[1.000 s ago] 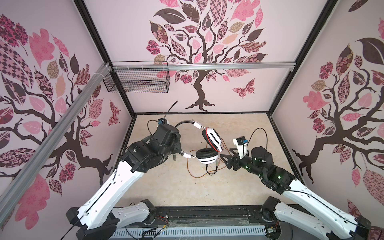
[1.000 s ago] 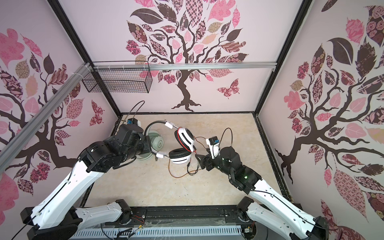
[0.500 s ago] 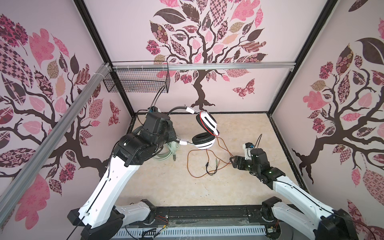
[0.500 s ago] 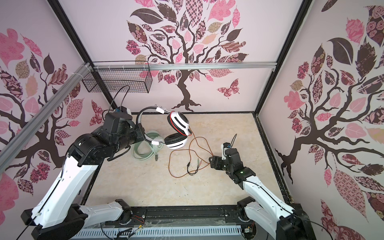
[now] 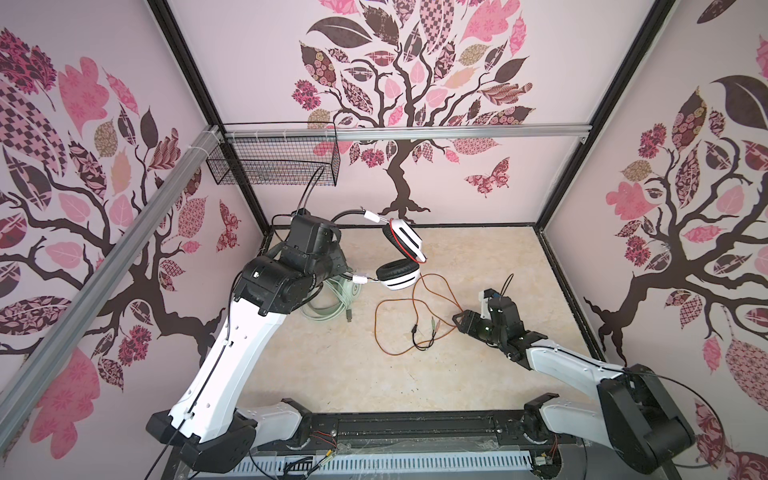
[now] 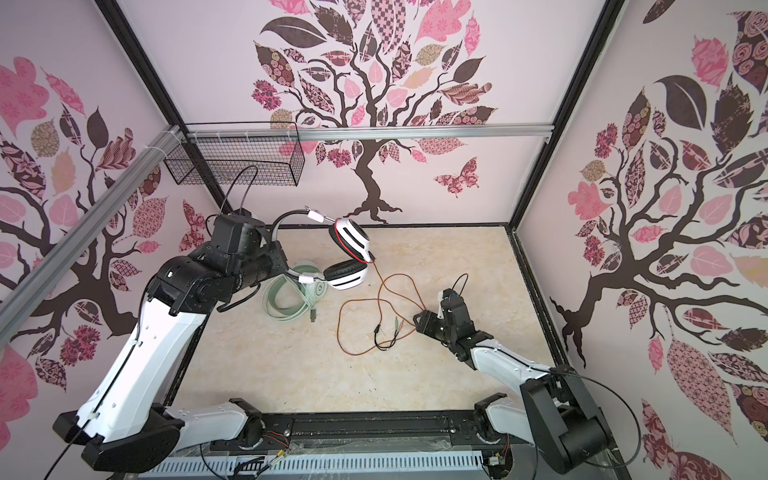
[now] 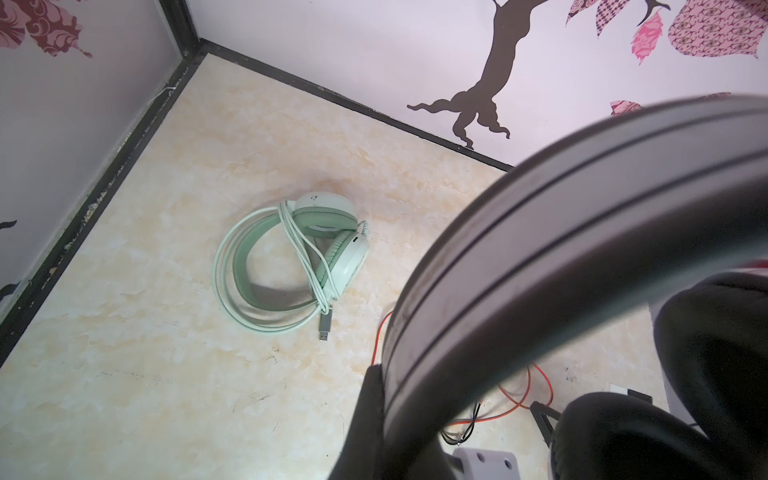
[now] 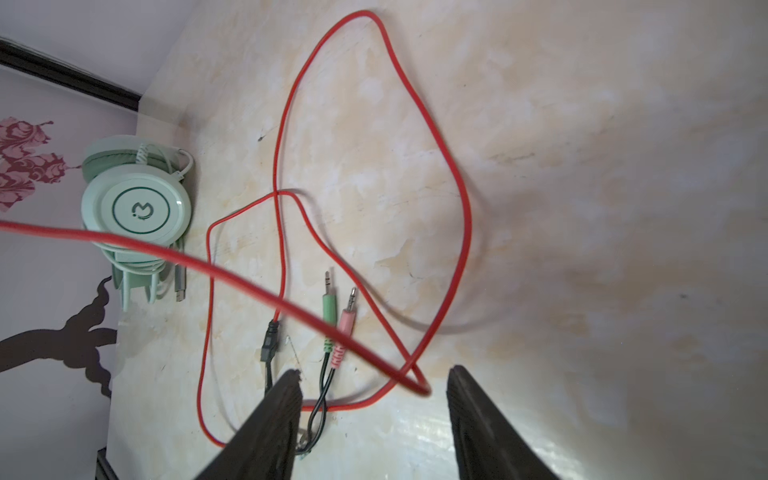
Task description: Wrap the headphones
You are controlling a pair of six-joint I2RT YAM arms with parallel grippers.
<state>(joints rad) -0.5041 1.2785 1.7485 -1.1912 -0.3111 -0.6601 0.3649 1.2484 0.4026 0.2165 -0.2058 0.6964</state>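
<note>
The white and black headphones (image 5: pixel 398 277) hang in the air at the back left. My left gripper (image 7: pixel 395 399) is shut on their grey headband (image 7: pixel 561 232). The orange-red cable (image 5: pixel 434 291) drops from an earcup and loops over the floor, ending in green and pink plugs (image 8: pixel 338 309). Low over the floor on the right, my right gripper (image 5: pixel 459 322) is open. A bend of the cable (image 8: pixel 415 386) lies between its fingers, apart from both. The mint-green headphones (image 6: pixel 299 291) lie on the floor under the left arm, cable wound round them.
A black wire basket (image 5: pixel 274 166) hangs from the rail at the back left. Patterned walls close in the beige floor (image 5: pixel 332 374) on three sides, with a black frame (image 5: pixel 415 424) along the front. A grey USB plug (image 7: pixel 325 328) sticks out from the mint-green headphones.
The left arm has lifted the white and black headphones up and back to the left, drawing the cable out. The right arm has dropped low to the floor and its jaws have narrowed.
</note>
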